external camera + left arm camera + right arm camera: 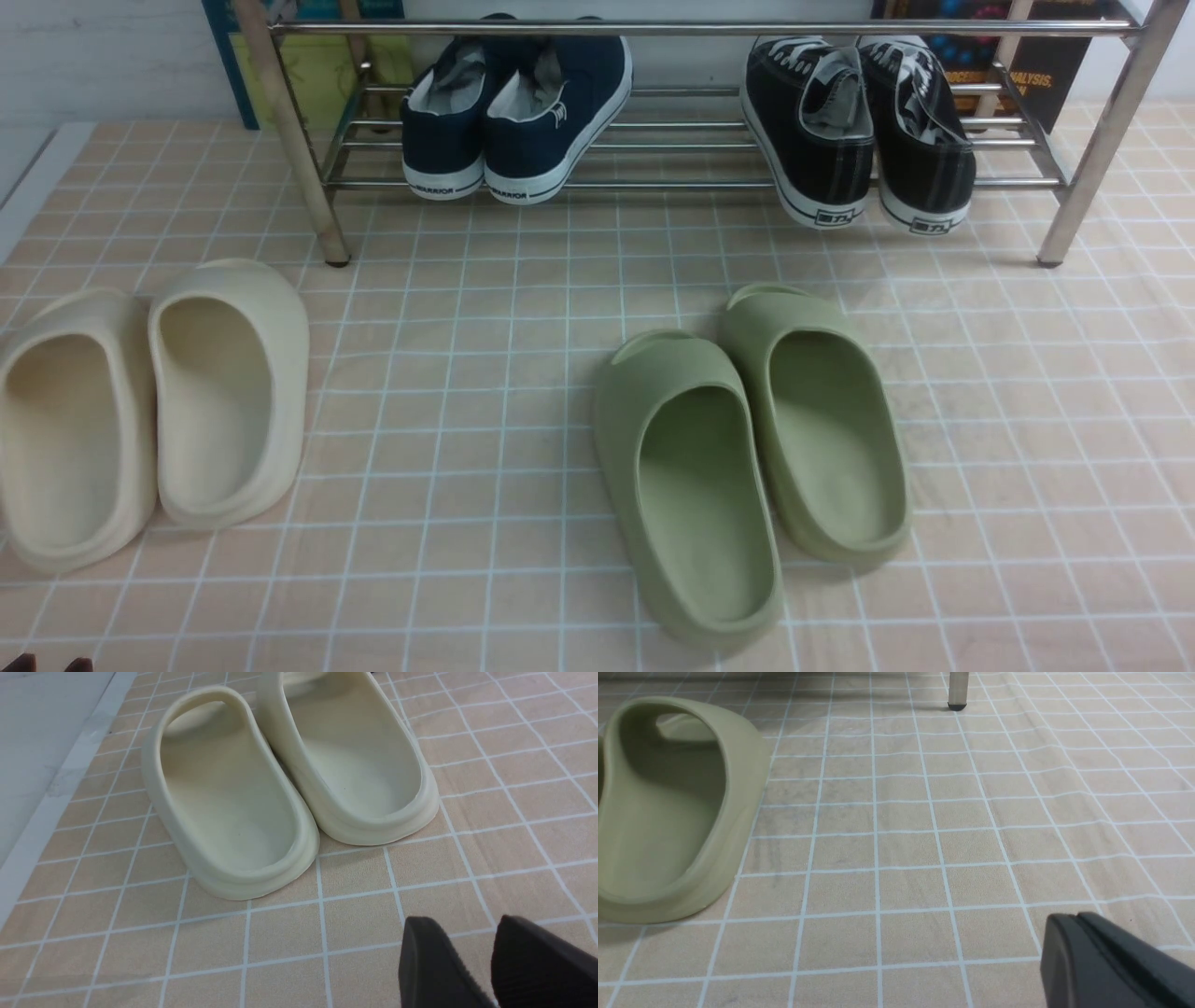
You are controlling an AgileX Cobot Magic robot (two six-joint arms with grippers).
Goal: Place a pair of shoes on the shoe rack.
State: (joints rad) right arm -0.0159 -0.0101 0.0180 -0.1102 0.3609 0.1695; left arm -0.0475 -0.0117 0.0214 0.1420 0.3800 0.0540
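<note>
My right gripper [1069, 952]: jaws pressed together, empty, over tiled floor | my left gripper [469, 961]: narrowly parted, empty, near cream foam slides [289, 774] | black canvas sneakers [859, 131]: resting heels-out on silver tube shoe rack [700, 28], right end.

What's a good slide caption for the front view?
Black sneakers and navy sneakers sit on the shoe rack; cream slides and olive slides remain on the tiled floor.

Even, bright overhead light; soft shadows under the green slides [747, 448]; glare on the shoe rack [709, 28] tubes; close claws slightly blurred.
</note>
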